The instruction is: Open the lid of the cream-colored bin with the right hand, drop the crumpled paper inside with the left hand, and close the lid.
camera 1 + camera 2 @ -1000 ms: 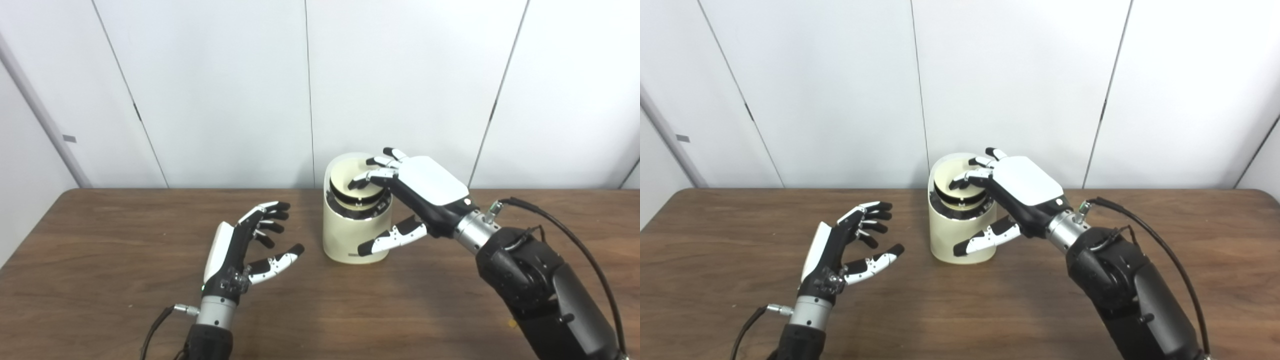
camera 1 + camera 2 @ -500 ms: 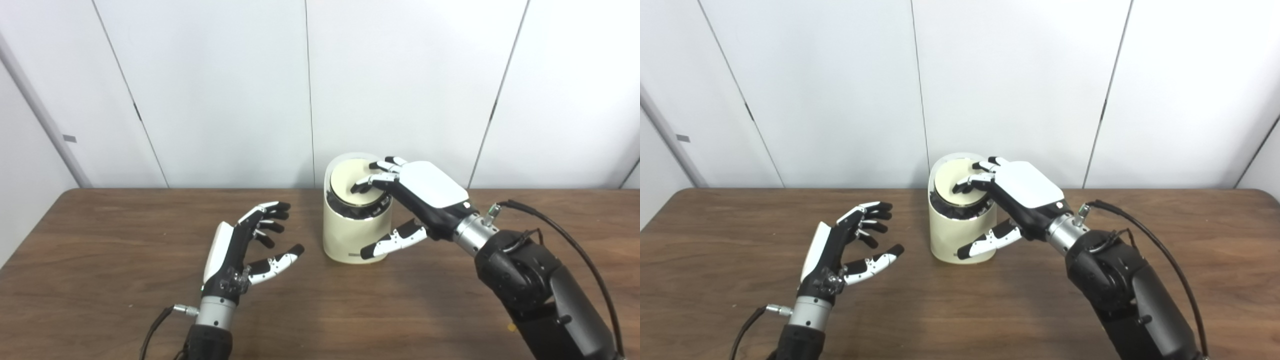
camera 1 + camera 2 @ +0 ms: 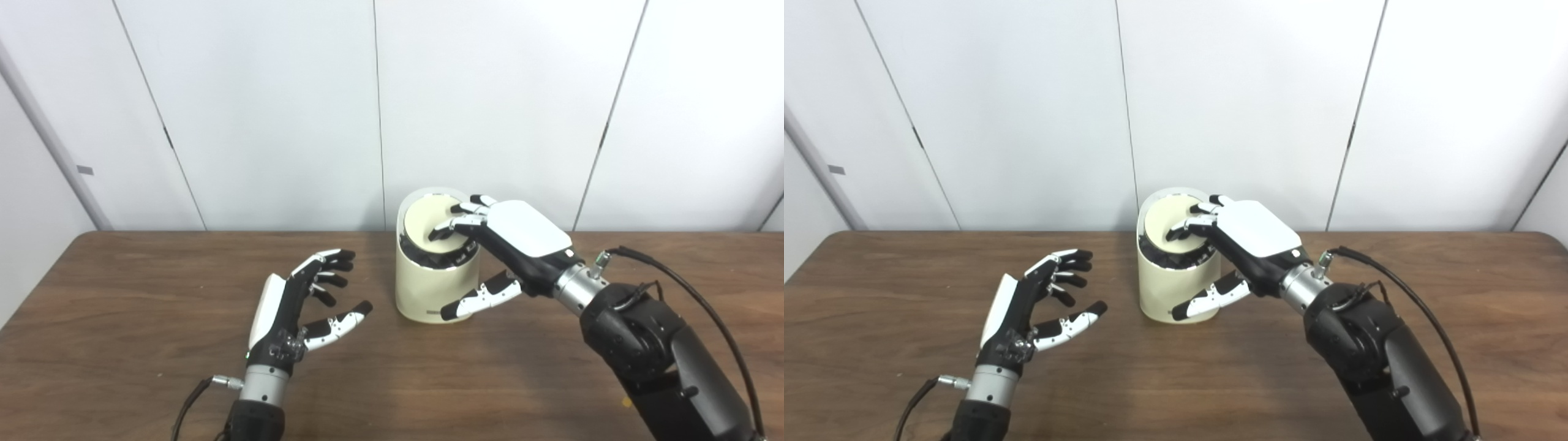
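Bin: the cream bin (image 3: pixel 430 288) stood upright on the table (image 3: pixel 122 343), near the far edge, in front of the white wall panels (image 3: pixel 275 110).
Lid: the round lid (image 3: pixel 432 223) sat tilted inside the bin's top, a dark gap showing below its near edge.
Right hand: the right hand (image 3: pixel 514 242) lay over the bin's right side, fingers (image 3: pixel 450 226) curled down onto the lid, thumb (image 3: pixel 481 297) stretched out in front of the bin's wall. It gripped nothing, only pressed.
Left hand: the left hand (image 3: pixel 1029 306) hovered above the table left of the bin and apart from it, palm turned toward it, fingers spread and loosely curled, empty.
Paper: no crumpled paper showed in either view.
Cable: a black cable (image 3: pixel 692 288) looped off the right wrist.
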You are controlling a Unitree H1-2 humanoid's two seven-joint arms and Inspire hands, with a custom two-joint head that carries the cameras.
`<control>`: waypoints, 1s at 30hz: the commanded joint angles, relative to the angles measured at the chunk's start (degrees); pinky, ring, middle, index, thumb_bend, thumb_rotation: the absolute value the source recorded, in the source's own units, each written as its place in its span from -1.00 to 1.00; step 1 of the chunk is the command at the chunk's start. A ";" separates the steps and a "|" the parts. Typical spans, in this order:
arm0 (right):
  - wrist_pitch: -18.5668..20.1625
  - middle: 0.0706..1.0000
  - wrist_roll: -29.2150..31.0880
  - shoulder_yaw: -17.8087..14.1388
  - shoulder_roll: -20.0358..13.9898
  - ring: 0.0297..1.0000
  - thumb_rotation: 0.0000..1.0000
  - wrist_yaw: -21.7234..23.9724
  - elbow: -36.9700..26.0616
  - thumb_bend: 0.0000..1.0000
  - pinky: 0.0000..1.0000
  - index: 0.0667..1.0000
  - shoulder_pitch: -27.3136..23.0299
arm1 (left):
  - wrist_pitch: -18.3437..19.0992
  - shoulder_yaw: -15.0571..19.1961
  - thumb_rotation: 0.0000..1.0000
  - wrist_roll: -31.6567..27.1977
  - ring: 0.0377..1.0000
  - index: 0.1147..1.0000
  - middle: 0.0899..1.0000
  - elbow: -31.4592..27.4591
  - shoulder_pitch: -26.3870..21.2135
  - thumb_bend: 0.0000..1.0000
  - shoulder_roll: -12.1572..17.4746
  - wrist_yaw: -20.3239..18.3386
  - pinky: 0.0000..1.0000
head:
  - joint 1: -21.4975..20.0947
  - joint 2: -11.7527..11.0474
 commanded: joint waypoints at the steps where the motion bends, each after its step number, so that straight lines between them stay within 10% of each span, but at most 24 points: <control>1: -1.54 0.43 -0.71 0.55 -1.56 0.80 0.14 0.81 -0.16 0.50 0.95 0.44 -2.05 | -0.73 -0.07 -0.81 -0.22 0.27 0.44 0.39 -2.21 -1.36 0.26 -0.12 0.11 -0.01 | 0.06 0.29; 14: -8.29 0.15 -6.72 3.95 -3.98 0.65 0.08 -3.02 2.24 0.52 0.98 0.20 -2.69 | 0.03 -0.24 -0.81 0.14 0.25 0.44 0.39 -2.86 -1.52 0.24 0.16 -0.13 -0.03 | 0.20 0.91; 30: -4.21 0.26 -4.42 1.22 -2.31 0.68 0.13 -2.27 -0.25 0.45 1.00 0.26 -1.73 | -0.22 -0.09 -0.83 -0.23 0.24 0.44 0.38 -2.62 -1.59 0.24 0.28 -0.16 -0.02 | 0.10 0.57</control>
